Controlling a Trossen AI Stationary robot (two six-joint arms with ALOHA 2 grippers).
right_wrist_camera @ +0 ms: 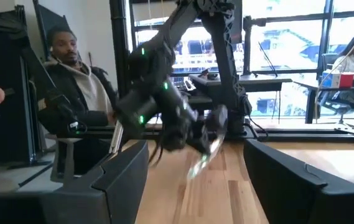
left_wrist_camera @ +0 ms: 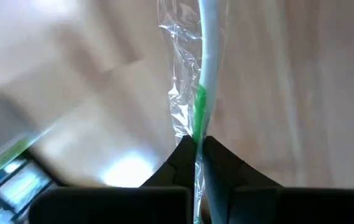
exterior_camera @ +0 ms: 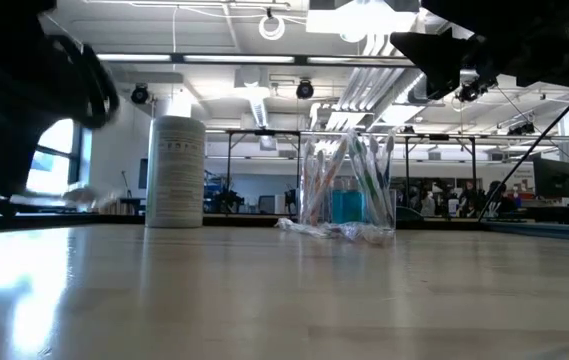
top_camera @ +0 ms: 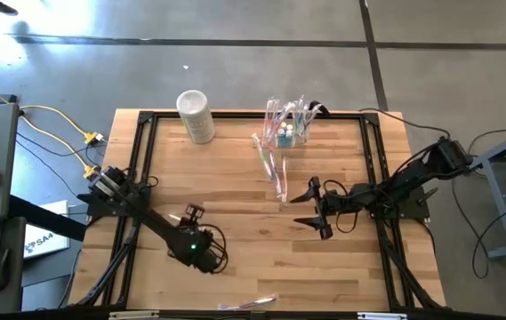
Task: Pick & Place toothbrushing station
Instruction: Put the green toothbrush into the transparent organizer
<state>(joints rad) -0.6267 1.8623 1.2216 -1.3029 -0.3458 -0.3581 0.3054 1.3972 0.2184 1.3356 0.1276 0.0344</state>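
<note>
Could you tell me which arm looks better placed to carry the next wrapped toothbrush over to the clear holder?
Left, probably. Its hand is shut on a wrapped toothbrush, while the right hand hangs open and empty, though nearer the holder.

free: bare table (top_camera: 235,191) middle | blocked: far edge, white cylinder (top_camera: 196,116), toothbrush holder (top_camera: 288,124), loose toothbrushes (top_camera: 272,164)

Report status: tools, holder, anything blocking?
Left tool shut on wrapped toothbrush. Right tool open, mid-table. Holder at far edge; loose wrapped brushes beside it.
</note>
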